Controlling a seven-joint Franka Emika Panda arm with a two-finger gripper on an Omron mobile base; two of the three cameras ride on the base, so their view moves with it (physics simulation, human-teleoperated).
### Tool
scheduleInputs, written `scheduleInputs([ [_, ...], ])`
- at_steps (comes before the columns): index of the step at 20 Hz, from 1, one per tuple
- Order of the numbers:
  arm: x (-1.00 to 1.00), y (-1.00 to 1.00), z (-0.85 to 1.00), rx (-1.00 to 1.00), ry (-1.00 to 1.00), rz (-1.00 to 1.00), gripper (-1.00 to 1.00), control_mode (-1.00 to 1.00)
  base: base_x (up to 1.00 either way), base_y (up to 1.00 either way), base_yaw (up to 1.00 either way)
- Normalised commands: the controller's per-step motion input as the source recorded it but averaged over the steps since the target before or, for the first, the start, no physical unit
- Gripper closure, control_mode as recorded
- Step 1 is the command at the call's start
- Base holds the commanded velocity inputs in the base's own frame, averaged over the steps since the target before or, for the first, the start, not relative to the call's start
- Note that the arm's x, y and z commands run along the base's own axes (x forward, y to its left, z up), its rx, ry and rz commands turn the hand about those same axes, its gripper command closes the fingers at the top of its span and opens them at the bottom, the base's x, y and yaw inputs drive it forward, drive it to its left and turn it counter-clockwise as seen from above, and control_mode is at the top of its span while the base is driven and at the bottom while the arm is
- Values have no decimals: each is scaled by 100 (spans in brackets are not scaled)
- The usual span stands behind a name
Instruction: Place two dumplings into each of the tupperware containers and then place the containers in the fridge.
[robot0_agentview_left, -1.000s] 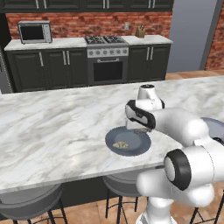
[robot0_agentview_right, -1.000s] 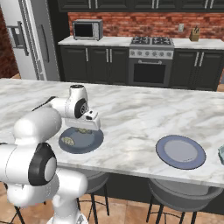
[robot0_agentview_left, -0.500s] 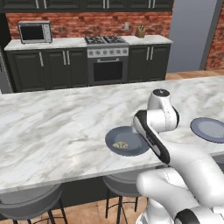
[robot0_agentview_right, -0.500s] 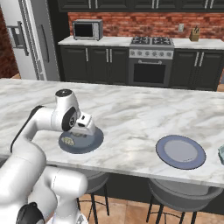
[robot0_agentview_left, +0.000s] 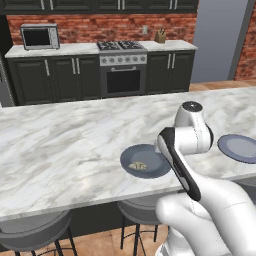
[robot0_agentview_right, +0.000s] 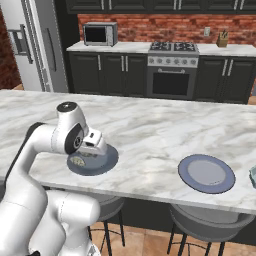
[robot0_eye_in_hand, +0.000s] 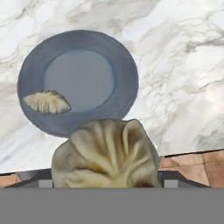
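Observation:
A pleated beige dumpling (robot0_eye_in_hand: 105, 153) sits close under the hand camera, and my gripper (robot0_eye_in_hand: 105, 183) is shut on it, its fingertips hidden behind the dough. Below it on the marble counter lies a round dark blue-grey plate (robot0_eye_in_hand: 127, 74) with one more dumpling (robot0_eye_in_hand: 47, 102) on its left side. The same plate (robot0_agentview_left: 150, 156) and dumpling (robot0_agentview_left: 138, 166) show beside my arm, and the hand (robot0_agentview_right: 93, 143) hangs just over the plate (robot0_agentview_right: 107, 159). A pale teal tupperware container (robot0_agentview_right: 253, 176) peeks in at the right edge. The fridge (robot0_agentview_right: 30, 45) stands at the back left.
A second round blue-grey plate (robot0_agentview_right: 206, 173) lies to the right on the island (robot0_agentview_left: 60, 145). Grey stools (robot0_agentview_right: 210, 227) stand under the front edge. Dark cabinets, a stove (robot0_agentview_left: 122, 67) and a microwave (robot0_agentview_left: 37, 36) line the brick back wall.
My arm's upper links have swung round and folded differently, while the hand has stayed over the left plate. The plates have not moved.

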Motion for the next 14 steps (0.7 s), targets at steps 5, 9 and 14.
scheduleInputs([
  [5, -3, 0, 7, 0, -1, 0, 100, 100, -19, -1, 0],
  [9, 0, 0, 0, 0, 0, 0, 100, 100, -95, -55, 1],
  [14, 0, 0, 0, 0, 0, 0, 100, 100, 19, -88, -10],
])
